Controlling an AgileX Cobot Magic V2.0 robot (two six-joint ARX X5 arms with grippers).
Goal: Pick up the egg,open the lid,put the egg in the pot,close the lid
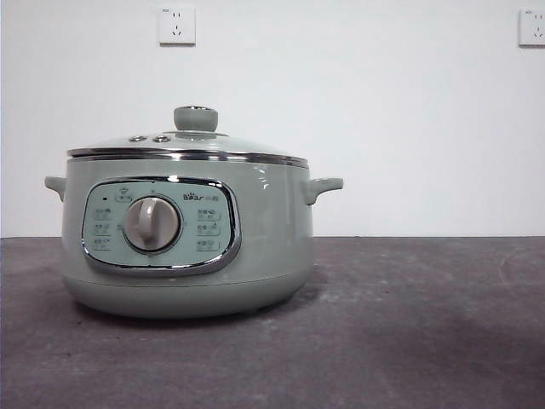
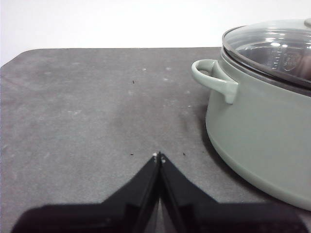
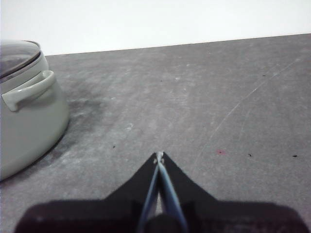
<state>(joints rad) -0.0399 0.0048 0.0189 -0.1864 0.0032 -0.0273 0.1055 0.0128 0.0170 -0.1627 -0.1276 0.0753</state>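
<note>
Pot (image 1: 183, 247) sits on the dark grey table (image 1: 409, 341), control panel and dial (image 1: 152, 224) facing the front camera. Lid (image 1: 187, 145) is seated on the rim, knob (image 1: 196, 118) upright on top. You have nothing to open yet and nothing to close after: it is simply shut.

Egg: not visible in any view. Not beside the pot, not on the open table on either flank of it. In the left wrist view there is a faint reddish-brown patch behind the lid glass near the picture's edge; too blurred to call it an egg. Treat the egg's whereabouts as unknown.

Left gripper (image 2: 159, 156): jaws pressed together, tips meeting, holding nothing. It hangs low over bare table, off the pot's one side handle (image 2: 216, 80), apart from it.

Right gripper (image 3: 159, 156): jaws likewise pressed together, empty, over bare table on the pot's opposite flank, well clear of that handle (image 3: 29, 90).

Neither arm shows in the front view.

Judgement on progress: either you are at the very start with the egg out of frame, or at the end with the egg already inside under the lid. The closed lid and two idle, empty grippers fit both. You cannot settle it from here.
</note>
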